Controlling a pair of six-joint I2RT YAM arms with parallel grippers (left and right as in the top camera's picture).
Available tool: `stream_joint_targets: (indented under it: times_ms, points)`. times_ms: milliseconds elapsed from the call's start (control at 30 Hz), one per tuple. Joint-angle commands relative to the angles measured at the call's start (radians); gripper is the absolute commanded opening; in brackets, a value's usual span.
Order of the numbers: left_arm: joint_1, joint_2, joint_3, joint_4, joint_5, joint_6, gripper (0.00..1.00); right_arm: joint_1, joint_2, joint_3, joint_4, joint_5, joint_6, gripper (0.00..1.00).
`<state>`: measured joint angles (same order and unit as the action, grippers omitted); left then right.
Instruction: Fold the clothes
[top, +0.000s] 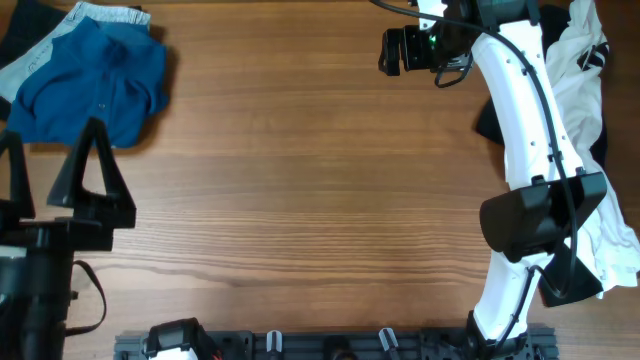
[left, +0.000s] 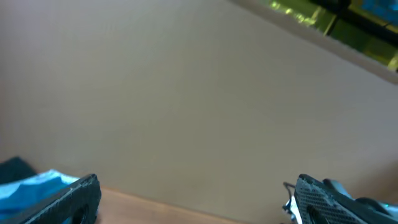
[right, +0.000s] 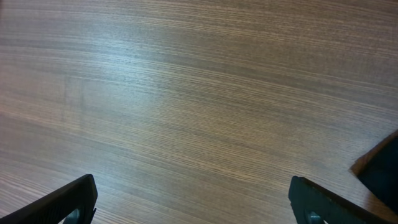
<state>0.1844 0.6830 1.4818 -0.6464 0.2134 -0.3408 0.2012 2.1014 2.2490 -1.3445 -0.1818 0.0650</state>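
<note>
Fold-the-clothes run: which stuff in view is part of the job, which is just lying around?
Job: teal-blue shirt; left gripper, open; right gripper, open.
Lying about: pale-blue garment beside the shirt; white garment with black cloth.

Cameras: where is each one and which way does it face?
Overhead: above the table, looking straight down; both arms show.
Left wrist: behind the left hand, facing across blurred tabletop; open fingers show.
Right wrist: behind the right hand, facing down at wood; open fingers show.
Shared: overhead and left wrist see the blue shirt.
</note>
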Motion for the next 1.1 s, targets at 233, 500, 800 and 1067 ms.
stream_joint_targets:
  times_ms: [233, 500, 800, 1067]
  points:
    - [0.002, -0.005, 0.011, 0.006, -0.001, 0.019, 1.0, 0.001, -0.032, 0.02, 0.005, 0.01, -0.011, 1.0]
    - [0.002, -0.004, 0.011, -0.031, -0.001, 0.019, 1.0, 0.001, -0.032, 0.02, 0.005, 0.01, -0.011, 1.0]
    - [0.002, -0.005, 0.011, -0.171, -0.044, 0.02, 1.0, 0.001, -0.032, 0.02, 0.005, 0.01, -0.01, 1.0]
    - [-0.02, -0.054, 0.011, -0.002, -0.04, 0.023, 1.0, 0.001, -0.032, 0.02, 0.005, 0.01, -0.011, 1.0]
